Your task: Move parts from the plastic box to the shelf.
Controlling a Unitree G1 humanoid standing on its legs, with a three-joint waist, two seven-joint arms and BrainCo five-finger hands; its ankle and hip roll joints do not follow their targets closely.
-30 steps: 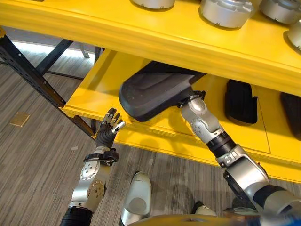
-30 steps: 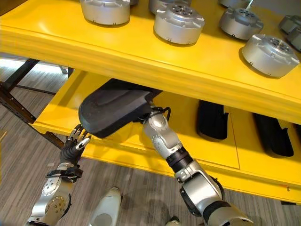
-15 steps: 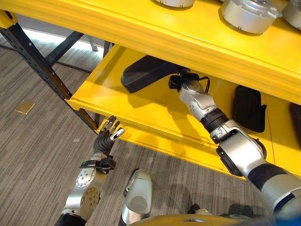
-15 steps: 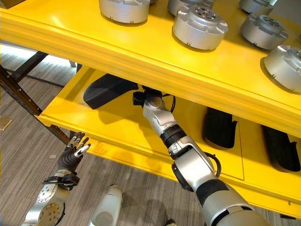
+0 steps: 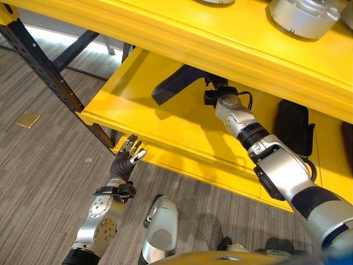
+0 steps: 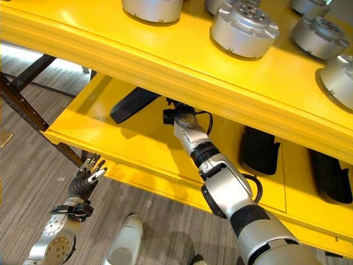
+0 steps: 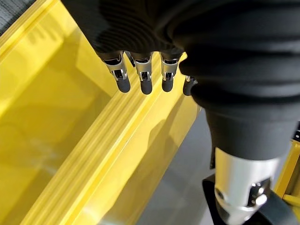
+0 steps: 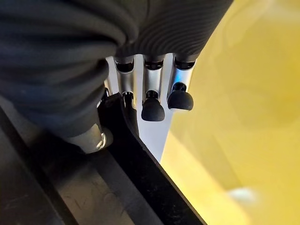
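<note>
The black part (image 5: 175, 83) is seen on the lower level of the yellow shelf (image 5: 138, 118), deep under the upper level, toward the left end. Its long axis runs slantwise: one end points to the shelf's front left, the other rises back toward the right hand (image 5: 216, 91). The part appears tilted, with the end at the hand raised and the far end low near the shelf floor; whether that end rests on the floor cannot be told.

In the right wrist view the right hand (image 8: 140, 79) is shown with its fingers (image 8: 153, 108) bent down beside a black edge of the part (image 8: 126, 178), and one finger and the thumb seem to lie against that edge, so the part is taken to be gripped. The rest of the hold is hidden under the upper level in the eye views.

The left hand (image 5: 126, 160) is held below and in front of the shelf's front lip, over the grey floor (image 5: 38, 165), with its fingers loosely straight and slightly spread, nothing in them. In the left wrist view those fingers (image 7: 143, 79) are seen just off the ribbed yellow front edge.

Further right on the lower level two more black parts (image 6: 259, 152) lie flat, apart from each other. On the upper level round silver parts (image 6: 242, 30) are set in rows.
</note>
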